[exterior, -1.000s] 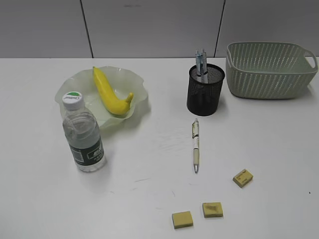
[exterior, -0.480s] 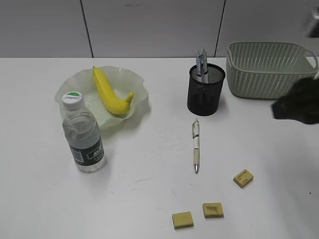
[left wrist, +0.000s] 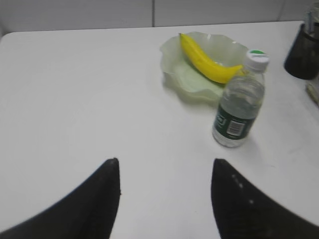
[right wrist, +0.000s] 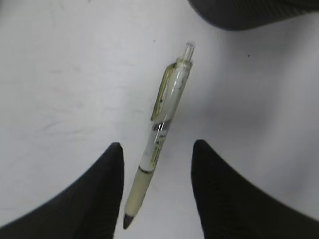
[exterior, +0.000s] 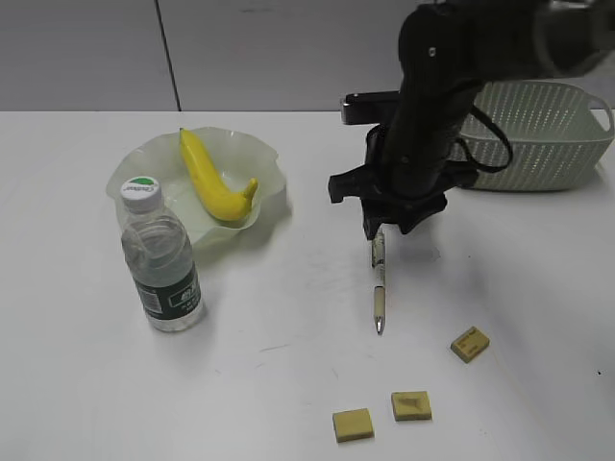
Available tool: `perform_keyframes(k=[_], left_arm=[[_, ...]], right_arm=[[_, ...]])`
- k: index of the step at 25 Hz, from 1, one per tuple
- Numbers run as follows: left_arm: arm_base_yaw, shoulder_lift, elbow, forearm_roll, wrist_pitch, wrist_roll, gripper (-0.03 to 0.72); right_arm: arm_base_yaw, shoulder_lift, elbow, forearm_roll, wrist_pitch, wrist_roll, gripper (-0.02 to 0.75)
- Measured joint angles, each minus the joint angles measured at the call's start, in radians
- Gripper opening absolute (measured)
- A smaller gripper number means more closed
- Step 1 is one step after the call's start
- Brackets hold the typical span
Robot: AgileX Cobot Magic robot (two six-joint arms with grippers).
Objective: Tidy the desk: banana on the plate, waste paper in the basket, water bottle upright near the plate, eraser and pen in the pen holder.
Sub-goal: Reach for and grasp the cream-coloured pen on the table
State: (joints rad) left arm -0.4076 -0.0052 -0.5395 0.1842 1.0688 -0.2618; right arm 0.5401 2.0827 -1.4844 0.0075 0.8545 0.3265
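Pen: slim retractable ballpoint, clear upper barrel with clip, pale grip sleeve, dark tip; lies flat on the counter, just in front of the pen holder, tip pointing toward the near edge.
Pen, handling (judged): light, rigid, smooth and round, so apt to roll or slip; best taken across the barrel near its middle, below the clip, with the fingers closing square to its length.
Right hand: fingers spread wide, holding nothing; hovers over the pen.
Pen relative to right hand: in the right wrist view the barrel runs between the two dark fingers, lower half inside the gap, clip end beyond the fingertips; no contact visible. The fingers do not reach counter level.
Left hand: fingers parted, empty, above bare counter, well apart from the pen.
Pen holder: black mesh cup, largely hidden behind the right arm in the exterior view.
Erasers: three small yellow blocks near the front edge, loose on the counter.
Banana: on the ruffled green plate.
Water bottle: upright, just beside the plate.
Basket: far right; contents not visible.
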Motion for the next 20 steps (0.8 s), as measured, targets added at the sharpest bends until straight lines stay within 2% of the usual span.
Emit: perform_keyframes(k=[4,6,8,12,15,20], left_arm=[[0.149,-0.001,0.000,0.000,0.001,0.000,0.435],[0.198,-0.001,0.000,0.000,0.001,0.000,0.435],[0.230,-0.001,0.000,0.000,0.001,0.000,0.435],[0.239,-0.001,0.000,-0.001,0.001,0.000,0.435],[0.239,-0.001,0.000,-0.002,0.001,0.000,0.435],[0.239,-0.001,0.000,-0.002,0.001,0.000,0.435]], right_arm=[[0.000,0.113,-0.123,-0.015,0.091,0.054,0.393],[0.000,0.153,-0.152,-0.034,0.117,0.086,0.395],[0.000,0.176,-0.161,-0.053,0.128,0.116,0.395],[0.000,0.197,-0.164,-0.062,0.122,0.137,0.382],[0.000,0.209,-0.166,-0.038,0.106,0.139,0.310],[0.000,0.213,-0.173,0.004,0.085,0.139,0.123]])
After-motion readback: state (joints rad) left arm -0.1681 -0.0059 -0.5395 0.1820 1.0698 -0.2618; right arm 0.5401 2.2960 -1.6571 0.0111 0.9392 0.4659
